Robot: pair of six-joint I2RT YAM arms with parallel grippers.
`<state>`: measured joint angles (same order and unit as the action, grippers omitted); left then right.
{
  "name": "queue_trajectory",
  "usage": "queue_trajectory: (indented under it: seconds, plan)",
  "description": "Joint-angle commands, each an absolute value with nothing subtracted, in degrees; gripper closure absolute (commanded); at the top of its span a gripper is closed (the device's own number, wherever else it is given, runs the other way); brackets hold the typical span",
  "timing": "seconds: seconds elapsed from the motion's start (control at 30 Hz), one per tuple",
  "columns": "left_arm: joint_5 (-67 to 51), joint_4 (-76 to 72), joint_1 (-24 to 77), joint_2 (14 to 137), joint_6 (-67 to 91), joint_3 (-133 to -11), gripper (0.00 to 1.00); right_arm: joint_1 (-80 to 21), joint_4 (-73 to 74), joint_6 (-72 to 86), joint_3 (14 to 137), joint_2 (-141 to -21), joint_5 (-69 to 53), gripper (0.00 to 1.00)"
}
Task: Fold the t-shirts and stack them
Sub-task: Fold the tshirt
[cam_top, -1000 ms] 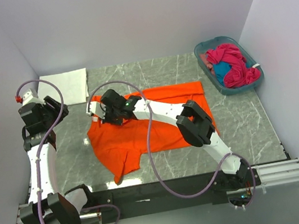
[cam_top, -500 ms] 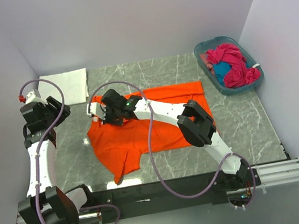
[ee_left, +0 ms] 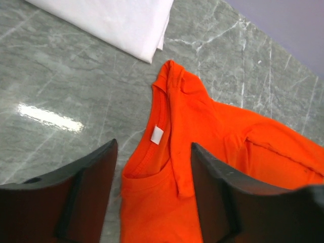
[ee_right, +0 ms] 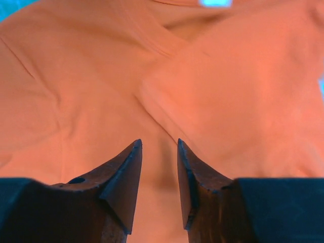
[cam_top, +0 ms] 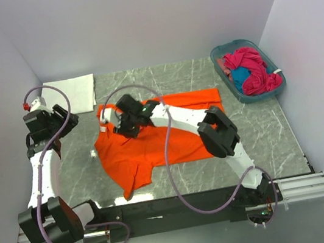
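The orange t-shirt (cam_top: 171, 141) lies spread across the middle of the grey marble worktop (cam_top: 270, 141), one part trailing toward the near edge and its neck opening turned to the left. The right arm reaches from the near right corner diagonally over the cloth. The right tool (ee_right: 158, 147) hangs low above the shirt's left part; its two fingers stand a little apart, with orange cloth showing through the gap and nothing pinched between them. Further left, the left tool (ee_left: 154, 152) hovers high above the worktop, beside the shirt, its fingers spread wide and holding nothing. Ahead of it, the wrist view shows the neck band with a small white label (ee_left: 157, 134) and a flap of orange cloth folded over just beyond. In the far left corner a white t-shirt (cam_top: 70, 91) lies folded flat, close to the orange one but apart from it. In the far right corner a teal basket (cam_top: 222, 73) holds a crumpled magenta t-shirt (cam_top: 255, 66) over a blue t-shirt (cam_top: 240, 78).
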<state>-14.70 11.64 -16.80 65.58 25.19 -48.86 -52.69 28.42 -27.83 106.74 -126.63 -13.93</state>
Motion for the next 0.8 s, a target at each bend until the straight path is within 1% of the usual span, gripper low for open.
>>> queue_trajectory:
  seconds: [0.0,0.03,0.07,0.1,0.13,0.2,0.3,0.33,0.37,0.4,0.47,0.53,0.77]
  plan:
    - [-16.9,9.3,-16.8,66.2,26.6,-48.9,0.33,-45.5,24.1,-20.8,106.4,-117.6,-17.7,0.58]
    - [-17.0,8.9,-16.8,66.7,27.3,-48.7,0.28,-43.5,23.4,-17.1,105.7,-117.1,-19.5,0.57]
    - [-17.9,7.6,-16.9,67.1,28.0,-48.2,0.15,-39.9,22.2,-15.0,103.8,-116.2,-21.3,0.57]
    - [-19.2,6.7,-17.0,67.8,29.5,-47.9,0.11,-37.9,20.9,-12.7,102.8,-115.9,-25.0,0.57]
    - [-20.9,5.6,-17.3,69.9,30.1,-47.8,0.11,-36.2,19.4,-9.6,102.0,-115.8,-26.6,0.57]
    - [-25.6,3.9,-17.4,72.9,31.5,-49.3,0.13,-32.4,19.8,-8.4,101.3,-116.3,-30.8,0.57]
    - [-28.5,2.6,-17.0,80.7,33.4,-53.5,0.2,-29.4,22.8,-7.7,102.6,-118.3,-34.8,0.57]
    - [-28.7,3.1,-16.6,85.6,33.4,-55.4,0.21,-28.7,23.3,-7.6,102.7,-118.6,-37.8,0.57]
    - [-28.5,3.9,-16.2,88.3,32.9,-59.6,0.27,-28.0,23.7,-7.4,102.5,-118.8,-38.9,0.57]
    - [-28.0,6.0,-15.1,93.8,32.5,-62.0,0.3,-27.3,24.2,-7.2,102.2,-118.7,-39.7,0.57]
    - [-27.6,7.6,-14.1,98.9,31.9,-68.4,0.38,-26.7,23.6,-7.0,100.4,-117.7,-41.2,0.57]
    - [-25.9,9.1,-12.5,104.6,32.1,-71.8,0.39,-26.3,23.3,-6.9,99.5,-117.0,-41.6,0.57]
    - [-23.6,9.8,-9.5,114.6,34.7,-80.9,0.44,-25.2,24.7,-7.8,98.6,-116.5,-41.0,0.57]
